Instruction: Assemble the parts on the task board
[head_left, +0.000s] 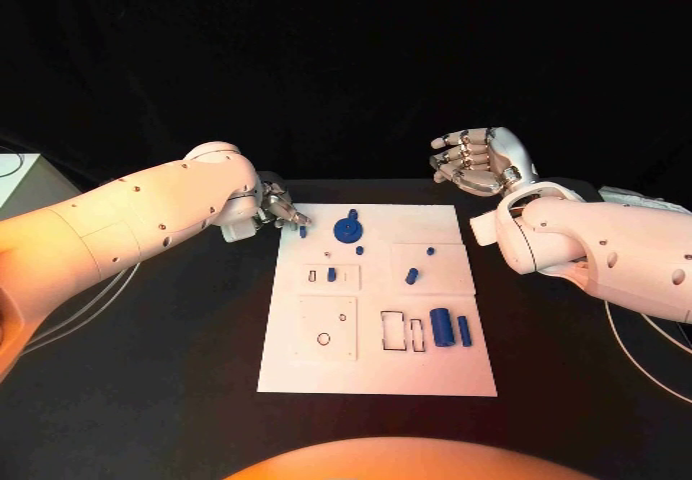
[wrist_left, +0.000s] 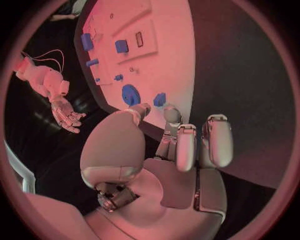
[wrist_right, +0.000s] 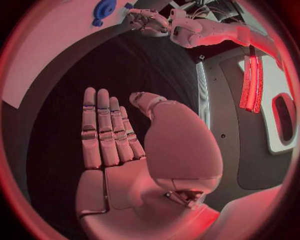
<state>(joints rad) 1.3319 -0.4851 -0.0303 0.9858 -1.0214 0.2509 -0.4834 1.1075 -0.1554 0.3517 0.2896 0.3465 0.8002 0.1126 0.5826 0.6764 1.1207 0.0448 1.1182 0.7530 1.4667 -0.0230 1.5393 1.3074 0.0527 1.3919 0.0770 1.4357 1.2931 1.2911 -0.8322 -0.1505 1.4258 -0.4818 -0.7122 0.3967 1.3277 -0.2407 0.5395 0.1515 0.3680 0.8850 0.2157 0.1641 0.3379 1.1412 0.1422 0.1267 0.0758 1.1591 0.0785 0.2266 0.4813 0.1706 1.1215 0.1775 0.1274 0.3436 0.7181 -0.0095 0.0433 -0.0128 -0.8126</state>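
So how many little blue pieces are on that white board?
8 show on the task board: a small part at the left hand's fingers, gear, dot, peg, two more pegs, block, bar. More may be hidden.

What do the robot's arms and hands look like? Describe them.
Both arms are smooth, rounded white shells dotted with small dark holes, thin cables trailing beside them. The left hand and right hand are silver metal with segmented, jointed fingers; the palm and thumb base are covered in smooth pale plates.
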